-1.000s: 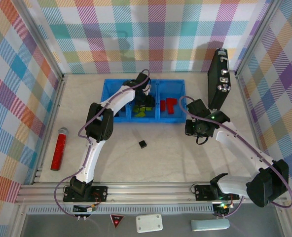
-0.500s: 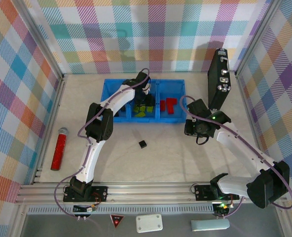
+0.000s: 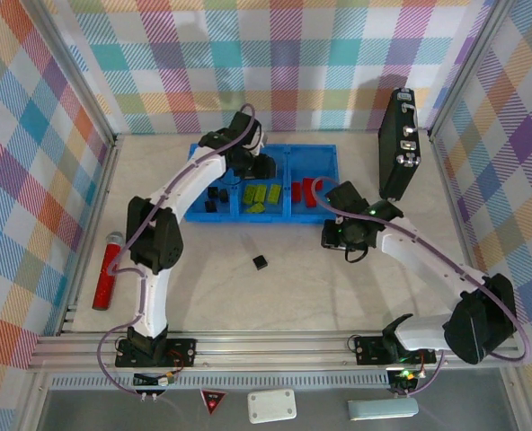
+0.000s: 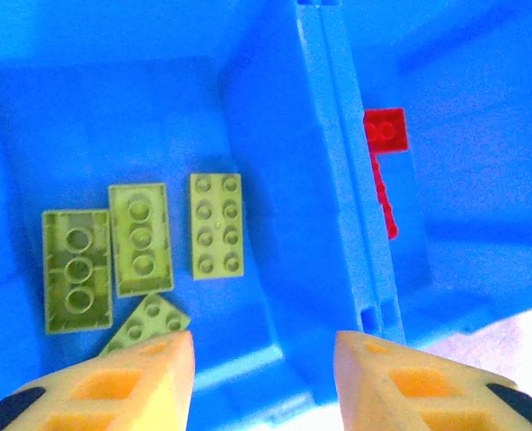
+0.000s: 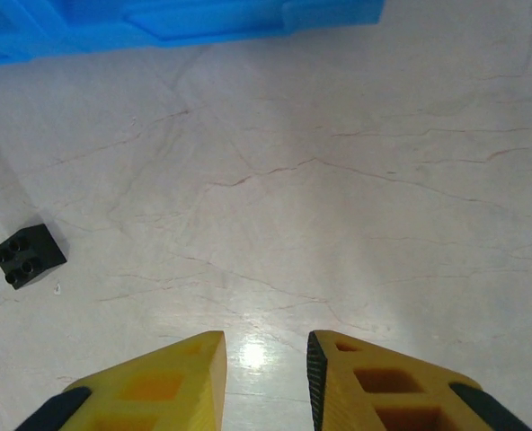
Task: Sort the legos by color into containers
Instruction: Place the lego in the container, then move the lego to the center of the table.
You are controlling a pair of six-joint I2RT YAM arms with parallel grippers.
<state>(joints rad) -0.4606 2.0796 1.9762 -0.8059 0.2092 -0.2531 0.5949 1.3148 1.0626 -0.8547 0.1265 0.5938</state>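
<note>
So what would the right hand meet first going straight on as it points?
Probably bare table: the right hand aims at open surface, black lego off to its left, blue tray farther ahead.

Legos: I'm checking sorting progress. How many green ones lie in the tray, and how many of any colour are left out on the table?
Green legos in the tray: 4
Black lego on the table: 1
Total: 5

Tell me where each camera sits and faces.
Top external: above and behind the bases, looking down at table, tray, left arm, right arm.
Left wrist: above the tray, looking down on green bricks; left gripper at bottom.
Right wrist: low over the table, facing the tray; right gripper at bottom.
Shared: top and right wrist show the loose black brick.
</note>
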